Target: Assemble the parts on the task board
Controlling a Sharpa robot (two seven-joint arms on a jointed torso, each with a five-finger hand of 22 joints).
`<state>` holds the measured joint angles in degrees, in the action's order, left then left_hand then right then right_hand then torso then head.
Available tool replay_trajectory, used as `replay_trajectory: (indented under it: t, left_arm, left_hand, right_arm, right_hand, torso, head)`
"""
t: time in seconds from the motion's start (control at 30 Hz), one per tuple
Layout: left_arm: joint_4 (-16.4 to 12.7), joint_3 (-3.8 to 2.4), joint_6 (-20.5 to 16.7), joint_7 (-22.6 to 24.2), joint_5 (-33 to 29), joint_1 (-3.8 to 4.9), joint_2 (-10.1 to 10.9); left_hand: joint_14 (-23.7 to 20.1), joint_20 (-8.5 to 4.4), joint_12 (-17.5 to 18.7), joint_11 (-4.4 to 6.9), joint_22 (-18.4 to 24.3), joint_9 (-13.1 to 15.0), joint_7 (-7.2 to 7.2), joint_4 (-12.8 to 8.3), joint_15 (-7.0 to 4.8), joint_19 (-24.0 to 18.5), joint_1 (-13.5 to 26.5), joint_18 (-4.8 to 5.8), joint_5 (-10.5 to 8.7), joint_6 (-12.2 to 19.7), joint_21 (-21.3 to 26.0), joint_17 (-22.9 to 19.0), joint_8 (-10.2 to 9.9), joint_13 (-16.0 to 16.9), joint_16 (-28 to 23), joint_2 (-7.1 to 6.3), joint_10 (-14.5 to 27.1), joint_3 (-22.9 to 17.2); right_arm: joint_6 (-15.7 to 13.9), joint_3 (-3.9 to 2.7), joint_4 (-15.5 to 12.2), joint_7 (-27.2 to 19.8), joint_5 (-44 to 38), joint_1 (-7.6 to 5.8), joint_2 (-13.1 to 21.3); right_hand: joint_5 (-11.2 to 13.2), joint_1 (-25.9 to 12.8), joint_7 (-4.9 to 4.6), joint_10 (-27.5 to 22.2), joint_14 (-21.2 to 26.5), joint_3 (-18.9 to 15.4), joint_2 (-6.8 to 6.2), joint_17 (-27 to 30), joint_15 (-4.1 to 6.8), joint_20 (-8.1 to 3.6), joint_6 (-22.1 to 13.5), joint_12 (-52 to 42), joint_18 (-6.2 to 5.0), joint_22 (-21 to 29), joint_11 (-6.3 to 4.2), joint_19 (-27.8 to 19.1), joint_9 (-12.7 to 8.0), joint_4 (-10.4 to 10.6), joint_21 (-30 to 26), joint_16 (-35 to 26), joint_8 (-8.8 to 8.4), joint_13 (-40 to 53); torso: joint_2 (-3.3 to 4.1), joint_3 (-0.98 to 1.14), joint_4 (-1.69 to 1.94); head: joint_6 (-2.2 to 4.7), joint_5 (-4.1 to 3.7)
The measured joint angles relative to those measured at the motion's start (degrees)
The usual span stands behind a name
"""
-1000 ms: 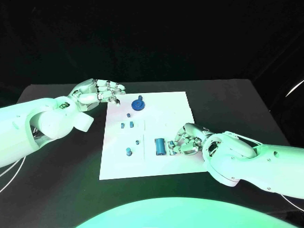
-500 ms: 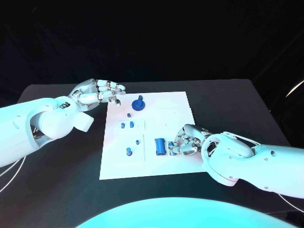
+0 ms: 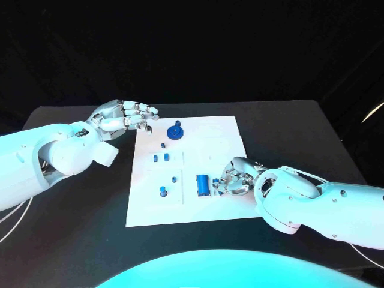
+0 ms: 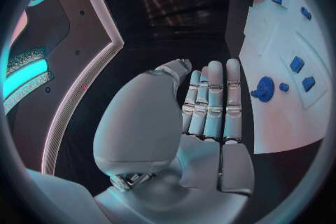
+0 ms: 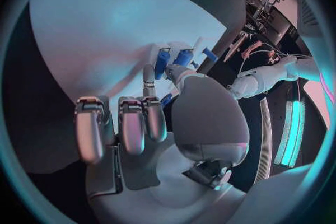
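The white task board (image 3: pixel 218 129) lies mid-table with several blue parts on it. A round blue knob (image 3: pixel 176 130) stands near its far edge. A blue cylinder (image 3: pixel 201 185) lies at its near middle. My right hand (image 3: pixel 236 177) hovers over the board just right of that cylinder and pinches a small blue part (image 5: pixel 167 99) between thumb and a finger, with its other fingers curled. My left hand (image 3: pixel 123 117) hovers at the board's far left corner, fingers nearly straight with nothing in them; it is also seen from behind as my left hand (image 4: pixel 210 106).
Small blue parts lie along the board's left half: a pair (image 3: pixel 161 158) and three single pieces. Black table (image 3: pixel 71 240) surrounds the board. The board's far right part is bare white.
My right hand has crept slightly toward the blue cylinder. The left hand and the other parts have not moved.
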<state>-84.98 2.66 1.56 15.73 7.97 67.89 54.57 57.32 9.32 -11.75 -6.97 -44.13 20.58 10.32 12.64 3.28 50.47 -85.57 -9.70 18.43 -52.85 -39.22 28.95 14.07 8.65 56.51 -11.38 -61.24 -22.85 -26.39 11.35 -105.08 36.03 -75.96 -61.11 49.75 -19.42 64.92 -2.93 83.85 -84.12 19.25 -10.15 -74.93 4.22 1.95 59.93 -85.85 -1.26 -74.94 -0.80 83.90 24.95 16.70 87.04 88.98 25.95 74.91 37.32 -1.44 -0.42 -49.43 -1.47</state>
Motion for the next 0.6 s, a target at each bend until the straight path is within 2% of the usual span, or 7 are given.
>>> replay_trajectory:
  t: [0.07, 0.2, 0.37, 0.6]
  left_arm:
    - [0.0, 0.00, 0.0, 0.0, 0.0, 0.00, 0.0]
    - [0.0, 0.00, 0.0, 0.0, 0.0, 0.00, 0.0]
    - [0.0, 0.00, 0.0, -0.1, 0.0, 0.00, 0.0]
    - [0.0, 0.00, 0.1, -0.1, 0.0, 0.00, 0.0]
  left_hand:
    - [0.0, 0.00, 0.0, 0.00, 0.0, 0.0, 0.00, 0.0, 0.00, 0.0, 0.0, 0.00, 0.00, 0.0, 0.0, 0.0, 0.0, 0.0, 0.0, 0.00, 0.0, 0.0]
    - [0.0, 0.00, 0.0, 0.00, 0.0, 0.0, 0.00, 0.0, 0.00, 0.0, 0.0, 0.00, 0.00, 0.0, 0.0, 0.0, 0.0, 0.0, 0.0, 0.00, 0.0, 0.0]
    - [0.0, 0.00, 0.0, 0.00, 0.0, 0.0, 0.00, 0.0, 0.00, 0.0, 0.0, 0.00, 0.00, 0.0, 0.0, 0.0, 0.0, 0.0, 0.0, 0.00, 0.0, 0.0]
    - [0.0, 0.00, 0.0, 0.00, 0.0, 0.0, 0.00, 0.0, 0.00, 0.0, 0.0, 0.00, 0.00, 0.0, 0.0, 0.0, 0.0, 0.0, 0.0, 0.00, 0.0, 0.0]
  right_arm:
    - [0.1, 0.01, 0.1, 0.0, 0.0, 0.01, 0.0]
    - [0.1, 0.02, 0.1, 0.0, -0.1, 0.02, -0.1]
    - [0.1, 0.02, 0.0, 0.0, -0.2, 0.02, -0.1]
    - [0.2, 0.01, -0.3, -0.3, -0.4, 0.02, 0.6]
  right_hand:
    - [1.8, -1.6, 0.00, 0.0, 0.0, -0.6, 0.28, 0.0, 0.00, 0.00, 0.0, 0.0, 0.00, 0.0, -0.01, 0.0, 0.1, 0.1, 0.0, 0.0, 0.11, 0.0]
    - [2.7, -4.6, 0.00, 0.0, 0.0, -2.5, 0.43, 0.0, 0.00, 0.00, 0.0, 0.0, 0.00, 0.0, -0.01, 0.0, 0.2, 0.1, 0.0, 0.0, 0.33, 0.0]
    - [7.4, -8.1, 0.00, 0.0, 0.2, -5.6, 1.26, 0.0, 0.20, 0.00, 0.0, 0.0, 0.00, 0.0, -0.01, 0.0, 0.4, 0.2, 0.0, 0.0, 0.66, 0.0]
    - [8.0, -8.5, 0.00, 0.1, 0.2, -6.3, 1.32, 0.0, 0.20, 0.00, 0.0, 0.0, 0.00, 0.0, -0.12, 0.0, 0.5, -0.1, -0.2, 0.0, 0.89, 0.0]
  torso:
    - [-0.01, 0.01, 0.00]
    - [-0.01, 0.01, 0.00]
    - [0.01, 0.02, 0.01]
    - [0.01, 0.02, 0.01]
  head:
    - [0.05, -0.03]
    - [0.17, -0.14]
    - [0.25, -0.19]
    - [0.26, -0.20]
